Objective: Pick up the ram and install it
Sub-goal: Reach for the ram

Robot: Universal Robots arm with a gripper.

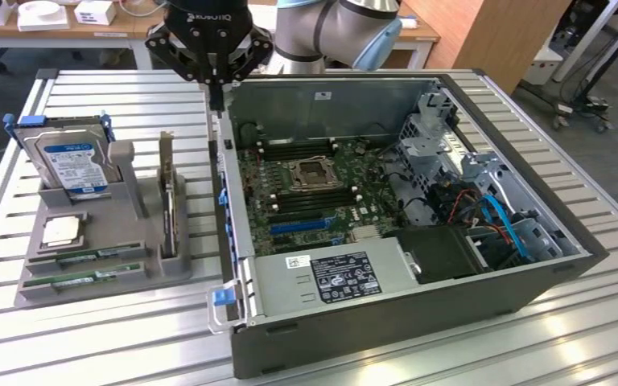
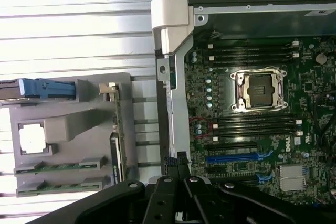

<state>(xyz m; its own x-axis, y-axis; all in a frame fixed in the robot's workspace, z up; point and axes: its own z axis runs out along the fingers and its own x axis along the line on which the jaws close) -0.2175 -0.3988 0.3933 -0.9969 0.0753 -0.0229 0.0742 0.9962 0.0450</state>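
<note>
The black two-fingered gripper (image 1: pixel 216 101) hangs with its fingers pressed together on nothing, above the side wall of the open dark grey metal computer case (image 1: pixel 395 322). The ram, a long thin green circuit-board stick (image 1: pixel 86 256), lies in a slot of the grey plastic holder (image 1: pixel 110 233) on the exterior view's left, well apart from the gripper, with a second green stick (image 1: pixel 78 279) just beside it.

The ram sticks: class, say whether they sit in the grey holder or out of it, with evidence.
In: both ram sticks lie in the grey holder's front slots.
</note>
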